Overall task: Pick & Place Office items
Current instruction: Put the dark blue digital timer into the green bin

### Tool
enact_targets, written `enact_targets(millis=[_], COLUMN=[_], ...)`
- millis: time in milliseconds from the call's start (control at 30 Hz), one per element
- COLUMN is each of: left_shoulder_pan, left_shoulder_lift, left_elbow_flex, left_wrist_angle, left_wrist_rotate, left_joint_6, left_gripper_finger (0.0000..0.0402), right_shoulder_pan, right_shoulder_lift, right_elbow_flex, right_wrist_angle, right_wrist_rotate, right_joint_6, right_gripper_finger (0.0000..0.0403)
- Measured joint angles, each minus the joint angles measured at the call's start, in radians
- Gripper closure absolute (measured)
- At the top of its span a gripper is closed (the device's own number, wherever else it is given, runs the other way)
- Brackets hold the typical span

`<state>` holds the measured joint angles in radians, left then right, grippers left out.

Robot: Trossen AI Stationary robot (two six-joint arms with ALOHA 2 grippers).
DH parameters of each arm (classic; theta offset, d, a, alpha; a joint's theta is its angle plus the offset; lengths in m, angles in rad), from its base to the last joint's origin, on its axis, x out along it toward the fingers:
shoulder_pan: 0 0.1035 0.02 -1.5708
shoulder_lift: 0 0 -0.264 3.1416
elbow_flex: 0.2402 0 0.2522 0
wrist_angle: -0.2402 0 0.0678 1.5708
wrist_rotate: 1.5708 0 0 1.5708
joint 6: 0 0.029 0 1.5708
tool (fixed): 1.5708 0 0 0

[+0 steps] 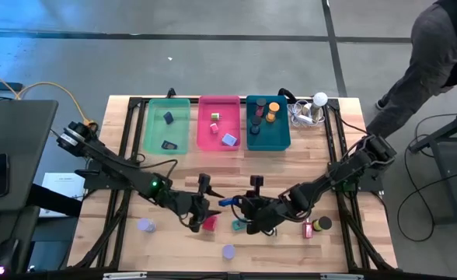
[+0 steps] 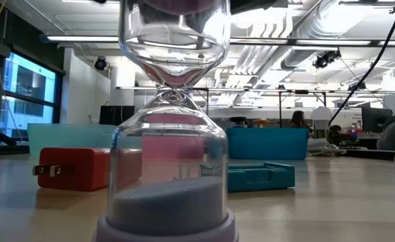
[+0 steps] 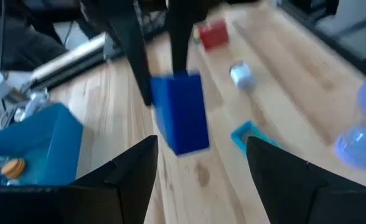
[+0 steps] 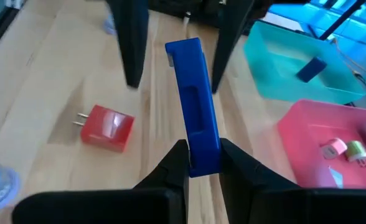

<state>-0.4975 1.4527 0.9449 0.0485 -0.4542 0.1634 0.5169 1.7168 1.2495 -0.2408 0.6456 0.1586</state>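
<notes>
Blue block (image 4: 194,106), one only, is pinched at its near end between the right gripper's (image 4: 203,163) fingers. Facing it, the left gripper (image 3: 198,158) hangs open and empty. One red plug (image 4: 108,128) lies beside them; three trays (image 1: 167,124) sit beyond.

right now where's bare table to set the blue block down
Bare wood lies in front of the green tray and pink tray, behind both arms. The middle front is crowded: both hands meet there over the red plug and teal piece, the right hand holding the blue block.
</notes>
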Motion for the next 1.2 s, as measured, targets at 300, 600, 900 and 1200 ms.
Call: enact_targets(millis=[300,600,900,1200], left_shoulder_pan=[0.005,0.006,0.005,0.006], left_shoulder_lift=[0.021,0.018,0.018,0.018], left_elbow_flex=[-0.001,0.0,0.0,0.0], left_wrist_angle=[0.049,0.096,0.093,0.093], left_wrist_rotate=[-0.09,-0.12,-0.113,-0.12], left_joint_6=[0.003,0.004,0.004,0.02], left_gripper_finger=[0.0165,0.0189,0.0295,0.0343], right_shoulder_pan=[-0.015,-0.015,-0.017,-0.016], right_shoulder_lift=[0.0,0.0,0.0,0.0], right_elbow_flex=[0.0,0.0,0.0,0.0], right_wrist_angle=[0.011,0.006,0.007,0.005], right_wrist_rotate=[-0.024,-0.024,-0.016,-0.031], right_joint_6=[-0.002,-0.002,-0.002,0.026], right_gripper_finger=[0.0357,0.0357,0.0357,0.031])
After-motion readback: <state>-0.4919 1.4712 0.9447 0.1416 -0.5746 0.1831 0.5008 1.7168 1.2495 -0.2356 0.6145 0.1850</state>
